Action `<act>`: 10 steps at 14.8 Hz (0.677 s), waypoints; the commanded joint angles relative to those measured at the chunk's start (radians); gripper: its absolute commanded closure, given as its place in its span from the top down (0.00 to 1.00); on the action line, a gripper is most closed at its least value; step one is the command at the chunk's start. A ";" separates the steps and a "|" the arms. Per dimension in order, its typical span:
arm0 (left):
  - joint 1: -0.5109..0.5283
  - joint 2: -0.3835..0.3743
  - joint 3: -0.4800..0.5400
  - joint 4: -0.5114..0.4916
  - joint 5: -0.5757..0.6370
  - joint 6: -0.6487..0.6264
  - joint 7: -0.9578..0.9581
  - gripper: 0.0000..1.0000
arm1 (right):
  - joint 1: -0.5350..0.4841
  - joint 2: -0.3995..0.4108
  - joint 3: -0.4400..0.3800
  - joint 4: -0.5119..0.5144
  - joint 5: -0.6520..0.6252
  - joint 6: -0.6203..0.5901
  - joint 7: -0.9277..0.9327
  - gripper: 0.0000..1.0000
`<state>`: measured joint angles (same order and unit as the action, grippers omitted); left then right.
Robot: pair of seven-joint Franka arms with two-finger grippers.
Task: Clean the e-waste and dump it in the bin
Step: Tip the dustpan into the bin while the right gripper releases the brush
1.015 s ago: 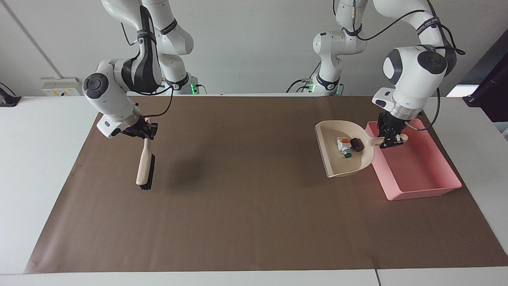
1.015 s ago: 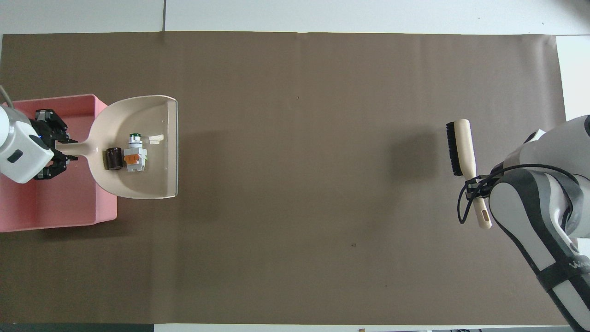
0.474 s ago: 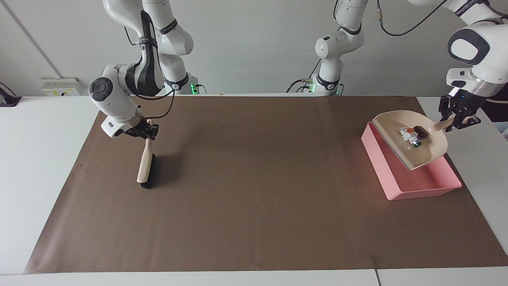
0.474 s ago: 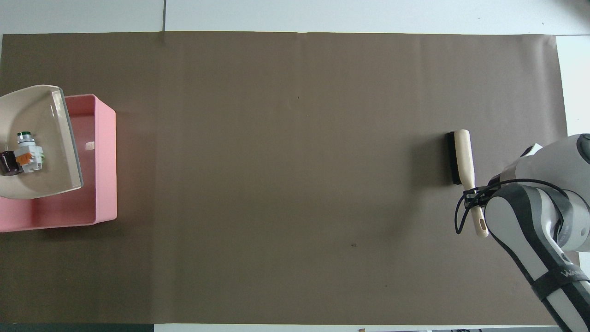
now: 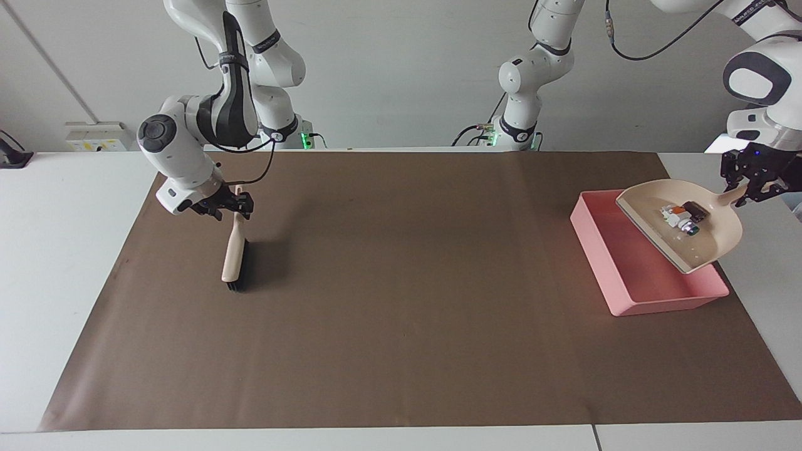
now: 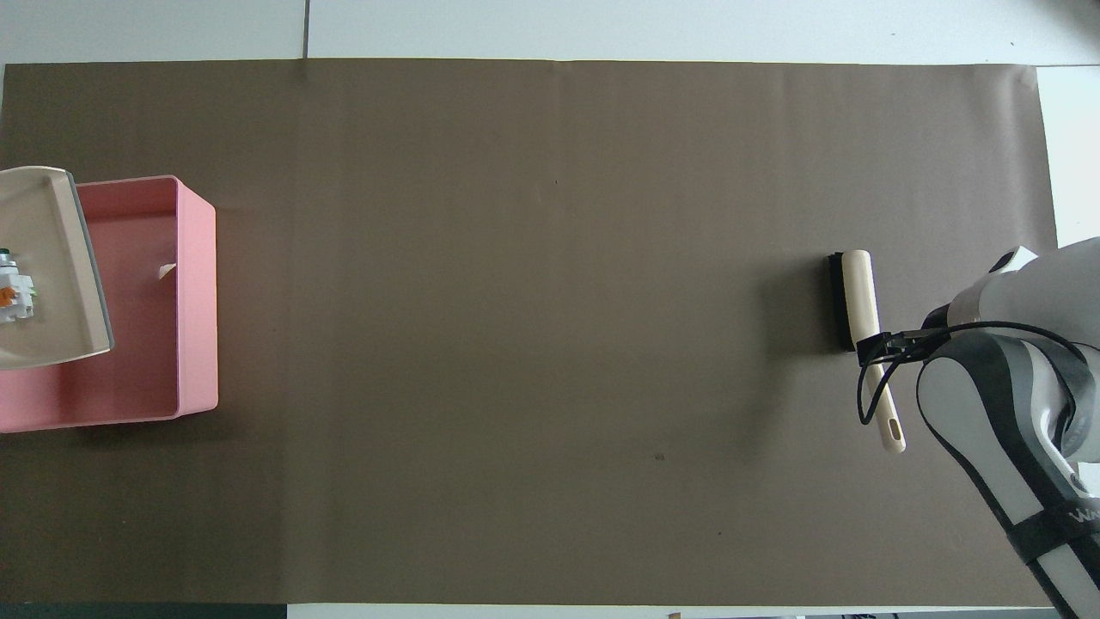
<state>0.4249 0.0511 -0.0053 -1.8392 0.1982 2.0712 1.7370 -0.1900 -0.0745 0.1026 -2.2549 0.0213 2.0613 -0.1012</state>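
My left gripper [image 5: 749, 183] is shut on the handle of a cream dustpan [image 5: 686, 241] and holds it raised and tilted over the pink bin [image 5: 592, 241] at the left arm's end of the table. The white and green e-waste piece [image 5: 675, 218] and the dark cylinder [image 5: 695, 210] lie in the pan near its handle. In the overhead view the pan [image 6: 47, 275] overlaps the bin [image 6: 146, 301]; only the white piece [image 6: 10, 292] shows there. My right gripper [image 5: 232, 204] is letting go of the handle of a brush [image 5: 235, 260].
A brown mat [image 5: 401, 300] covers most of the white table. The brush [image 6: 853, 297] points its black bristles down at the mat near the right arm's end. A small patch of light shows on the bin's inner wall.
The left gripper lifted the dustpan off the mat and carried it over the bin, toward the table's end. The right gripper began to let go of the brush.
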 commanded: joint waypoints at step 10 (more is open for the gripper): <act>-0.095 0.015 -0.002 0.024 0.541 0.017 -0.151 0.00 | -0.012 -0.005 0.016 0.667 -0.058 -0.513 0.204 1.00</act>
<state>0.3656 0.0627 -0.0154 -1.8374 0.6470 2.1055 1.6252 -0.1898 -0.1088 0.1064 -1.7132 -0.0155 1.6500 0.0692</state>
